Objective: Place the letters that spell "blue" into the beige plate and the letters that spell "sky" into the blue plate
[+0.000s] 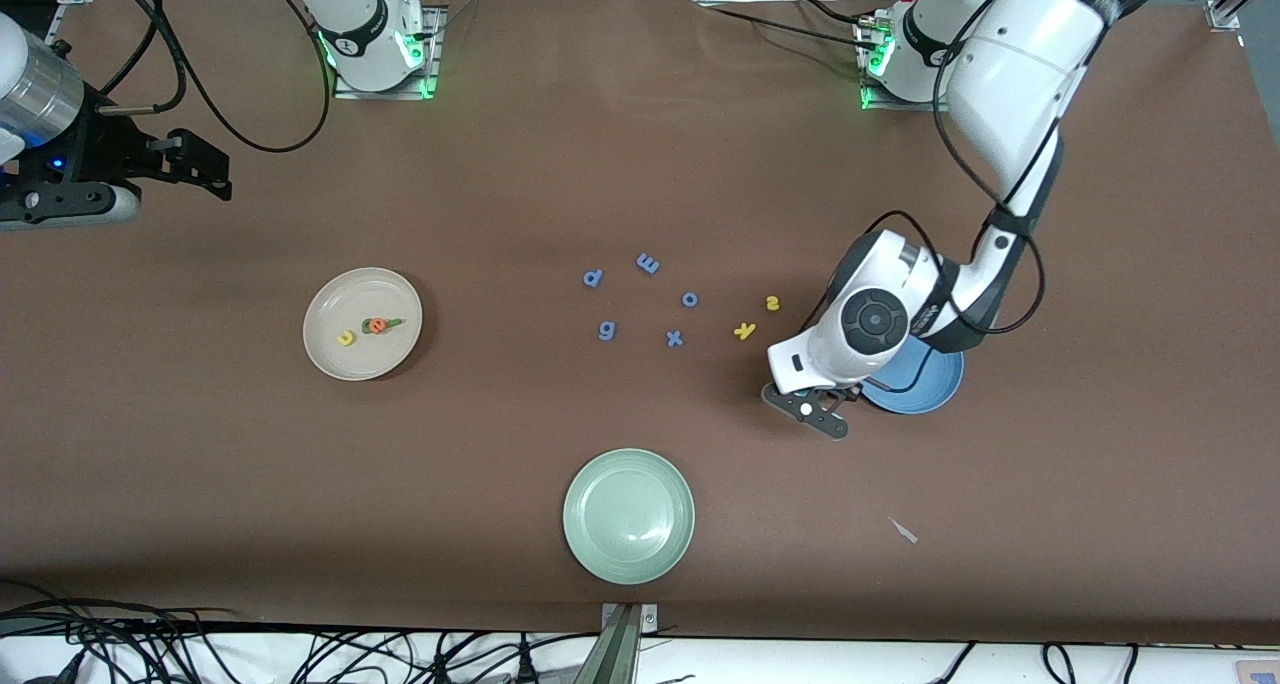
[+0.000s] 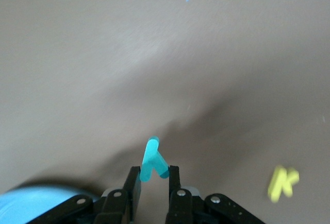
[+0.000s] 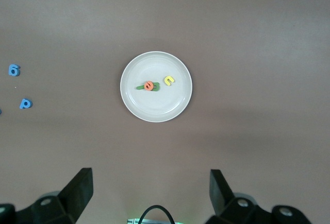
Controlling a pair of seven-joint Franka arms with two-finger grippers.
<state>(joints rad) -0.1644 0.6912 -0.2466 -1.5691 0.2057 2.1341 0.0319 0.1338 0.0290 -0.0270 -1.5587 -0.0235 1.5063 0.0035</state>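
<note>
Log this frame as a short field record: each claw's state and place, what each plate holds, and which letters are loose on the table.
left claw: shut on the teal y, low over the table beside the blue plate
right claw: open, high over the beige plate, waiting
beige plate contents: yellow u, orange e lying on a green piece
blue plate contents: hidden by the left arm
green plate: nothing visible in it
loose task letters: yellow k, yellow s
other loose letters: five periwinkle letters
</note>
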